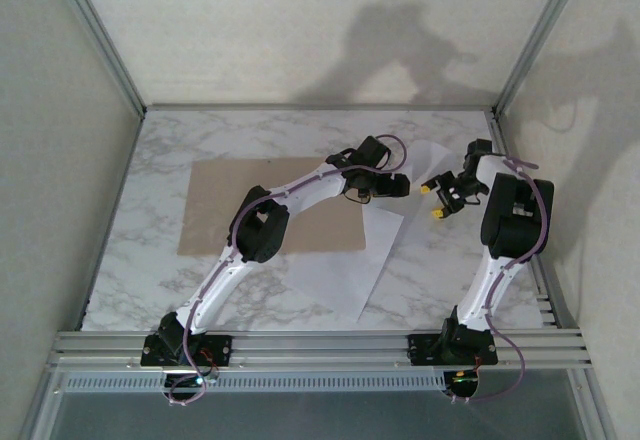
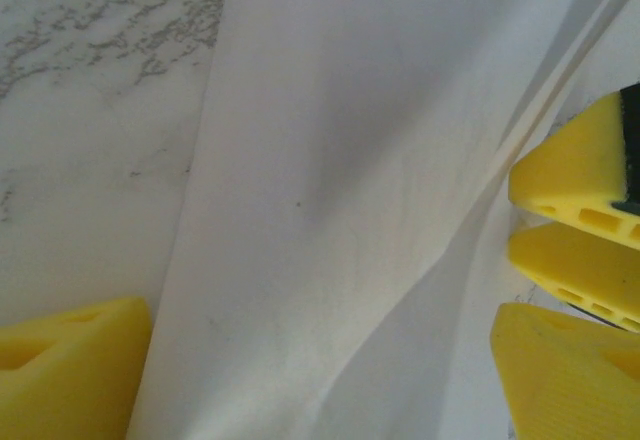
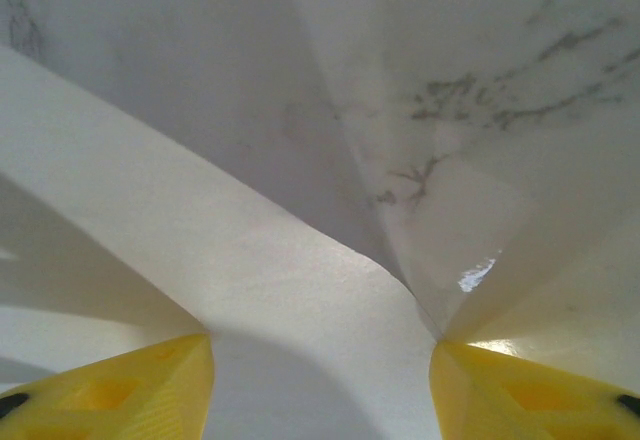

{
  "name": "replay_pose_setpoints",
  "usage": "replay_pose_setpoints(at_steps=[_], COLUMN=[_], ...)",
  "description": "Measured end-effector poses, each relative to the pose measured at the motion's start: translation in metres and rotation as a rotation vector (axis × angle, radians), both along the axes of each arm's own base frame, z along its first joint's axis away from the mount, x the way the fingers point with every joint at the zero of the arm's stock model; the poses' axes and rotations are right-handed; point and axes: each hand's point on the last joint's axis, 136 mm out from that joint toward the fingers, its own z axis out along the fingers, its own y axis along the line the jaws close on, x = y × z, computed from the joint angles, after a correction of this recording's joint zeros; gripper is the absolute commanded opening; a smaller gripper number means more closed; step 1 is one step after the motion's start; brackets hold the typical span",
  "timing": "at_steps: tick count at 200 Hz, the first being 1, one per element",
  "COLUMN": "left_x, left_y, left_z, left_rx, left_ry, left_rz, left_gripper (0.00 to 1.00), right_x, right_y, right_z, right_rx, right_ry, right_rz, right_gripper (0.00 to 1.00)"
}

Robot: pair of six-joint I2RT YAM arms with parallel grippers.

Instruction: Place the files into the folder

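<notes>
1. A marble bench (image 1: 160, 180) stands inside pale walls.
2. The folder (image 1: 210, 200) lies flat left of centre, its right part hidden under the left arm.
3. The files (image 1: 345, 280) fan from the folder's right edge towards the near edge; they overlap, so their count is unclear.
4. The left gripper (image 1: 397, 186) is above them, fingers spread wide.
5. The right gripper (image 1: 432, 201), just beside it, is partly open over paper.

This is a robotics lab test cell. Pale panel walls (image 1: 300, 20) set in aluminium posts (image 1: 98, 32) close off a marble-patterned table (image 1: 150, 160) from 9 to 3 o'clock. The left arm (image 1: 250, 230) and right arm (image 1: 515, 215) are bolted to an aluminium rail (image 1: 320, 345) at 6 o'clock.
</notes>
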Motion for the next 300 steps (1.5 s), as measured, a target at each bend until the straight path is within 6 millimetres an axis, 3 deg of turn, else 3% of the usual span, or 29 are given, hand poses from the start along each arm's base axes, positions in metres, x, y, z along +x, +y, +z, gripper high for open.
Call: replay_pose_setpoints(at_steps=[91,207,265,300], left_x=[0.009,0.015,0.016,0.011], left_y=[0.001,0.001,0.004,0.003], left_z=[0.007,0.008,0.001,-0.008], left_rx=[-0.056,-0.069,-0.012,0.04], left_ry=[0.028,0.024,-0.006,-0.025], left_rz=[0.034,0.056,0.097,0.117], left_gripper=[0.76,0.78,0.72,0.71], right_x=[0.043,0.039,0.034,0.028], right_y=[-0.005,-0.01,-0.027,-0.052], right_z=[0.011,0.01,0.039,0.048], right_rx=[-0.028,-0.08,-0.193,-0.253], right_ry=[-0.169,-0.169,-0.204,-0.224], right_rz=[0.01,0.07,0.161,0.175], right_gripper=[0.59,0.59,0.62,0.63])
